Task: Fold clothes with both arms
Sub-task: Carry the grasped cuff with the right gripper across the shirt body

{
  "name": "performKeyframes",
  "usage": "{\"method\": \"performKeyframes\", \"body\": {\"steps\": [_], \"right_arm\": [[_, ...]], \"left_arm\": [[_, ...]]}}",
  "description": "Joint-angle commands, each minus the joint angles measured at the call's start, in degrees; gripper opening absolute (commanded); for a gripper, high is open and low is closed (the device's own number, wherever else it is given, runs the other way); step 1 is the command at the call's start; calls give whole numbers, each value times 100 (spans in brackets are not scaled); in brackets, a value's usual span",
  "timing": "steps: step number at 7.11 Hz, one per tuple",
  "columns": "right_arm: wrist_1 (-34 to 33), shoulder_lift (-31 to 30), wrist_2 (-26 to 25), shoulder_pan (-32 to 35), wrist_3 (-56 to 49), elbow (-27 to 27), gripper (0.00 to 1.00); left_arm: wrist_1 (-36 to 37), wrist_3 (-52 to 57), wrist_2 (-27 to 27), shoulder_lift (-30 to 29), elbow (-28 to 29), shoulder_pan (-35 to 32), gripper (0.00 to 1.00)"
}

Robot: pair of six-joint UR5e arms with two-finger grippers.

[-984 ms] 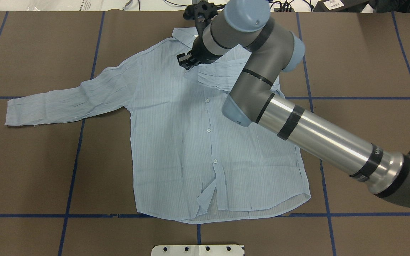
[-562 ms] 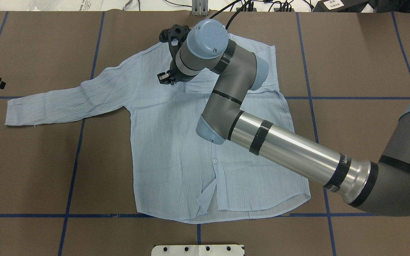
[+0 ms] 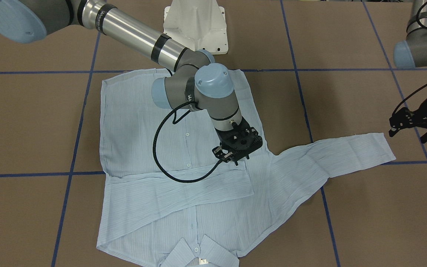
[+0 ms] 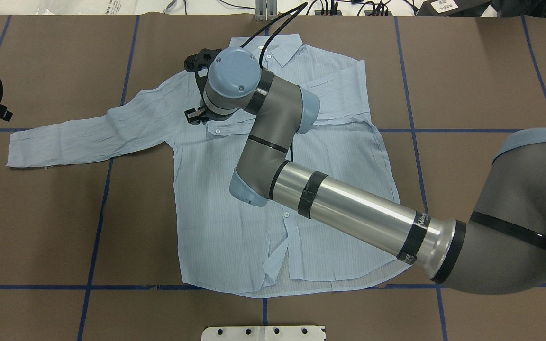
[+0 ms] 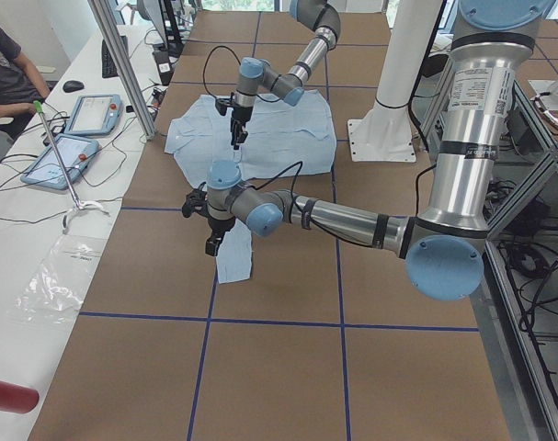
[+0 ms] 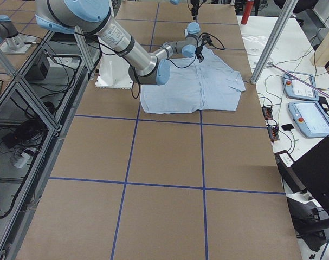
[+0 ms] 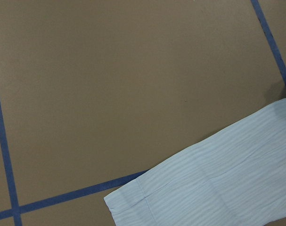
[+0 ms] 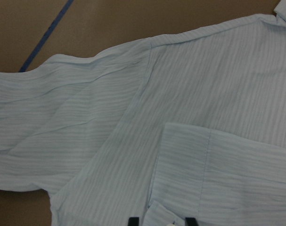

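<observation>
The pale-blue shirt [image 4: 225, 227] lies flat, front up, collar [image 4: 280, 49] at the far edge. Its one sleeve is folded across the chest [image 3: 184, 189]. My right gripper [image 3: 229, 158] sits low over that sleeve's cuff [image 8: 218, 160]. The wrist view shows its fingertips [image 8: 133, 220] slightly apart at the cuff's edge, so it looks open. The other sleeve [image 4: 88, 135] stretches out flat to the side. My left gripper [image 3: 417, 126] hovers open and empty just beyond that sleeve's cuff [image 7: 218, 183].
The white pedestal base [image 3: 195, 22] stands at the robot's edge of the table. Blue tape lines [image 4: 97, 213] cross the brown table top. An operators' bench with tablets [image 5: 90, 115] runs along the far side.
My right gripper has swept left and toward the robot across the chest, carrying the sleeve cuff with it. The left gripper has edged slightly toward the outstretched sleeve.
</observation>
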Motion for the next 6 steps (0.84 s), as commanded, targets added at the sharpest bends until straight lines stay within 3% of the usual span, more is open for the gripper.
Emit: {"method": "performKeyframes", "body": {"steps": [1, 2, 3, 5, 6], "right_arm": [[-18, 76, -68, -25, 294, -46, 100], [-70, 76, -59, -16, 497, 67, 100], [-602, 42, -42, -7, 952, 442, 99], [-2471, -291, 37, 106, 1036, 1706, 99], [-2897, -702, 499, 342, 1001, 2277, 99]], "left_arm": [[-82, -18, 70, -13, 46, 79, 100], [-91, -44, 70, 65, 63, 79, 100], [-179, -357, 114, 127, 98, 88, 99], [-1989, -1644, 448, 347, 876, 271, 99], [-2408, -2340, 753, 338, 1124, 638, 99]]}}
